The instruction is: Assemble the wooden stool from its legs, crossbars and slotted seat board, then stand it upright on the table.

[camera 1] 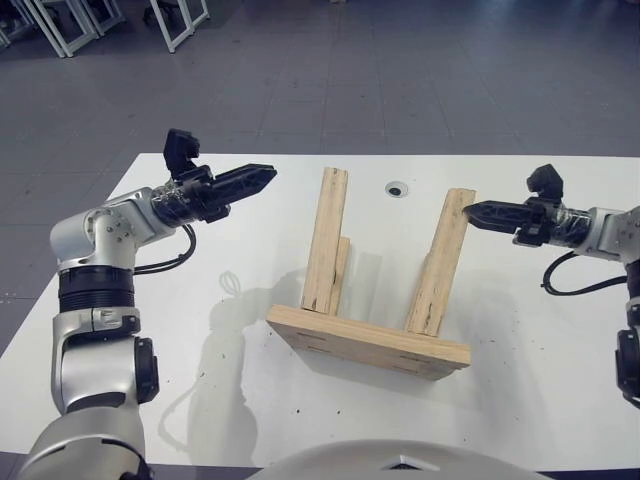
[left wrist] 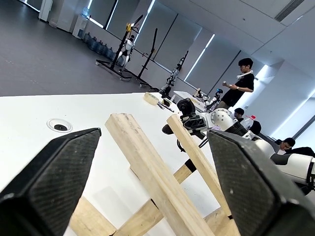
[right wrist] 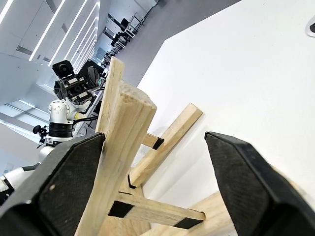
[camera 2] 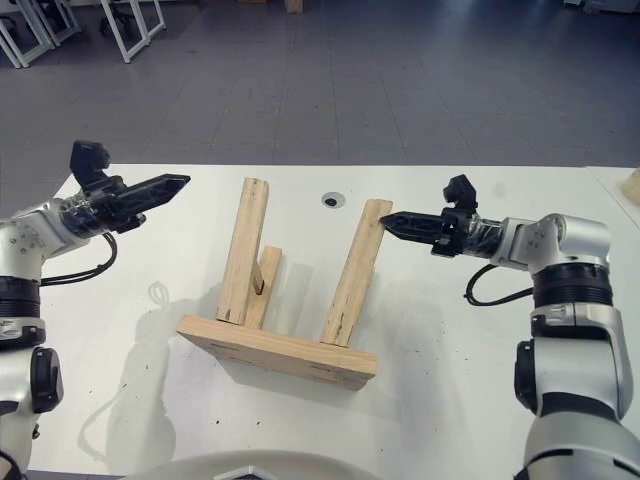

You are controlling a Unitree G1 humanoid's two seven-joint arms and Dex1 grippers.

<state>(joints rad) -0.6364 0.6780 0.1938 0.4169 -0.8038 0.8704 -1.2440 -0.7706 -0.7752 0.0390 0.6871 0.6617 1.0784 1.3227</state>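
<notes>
The wooden stool lies on its side on the white table, with its slotted seat board on edge and near the front. Two upper legs point away, the left leg and the right leg, and a lower leg sits between them low down. My left gripper hovers open to the left of the stool, well apart from it. My right gripper is open at the far end of the right leg, which stands close beside one finger.
A round cable hole sits in the table behind the stool. Dark specks dot the tabletop around the seat board. Grey floor lies beyond the table's far edge, with white frames far back.
</notes>
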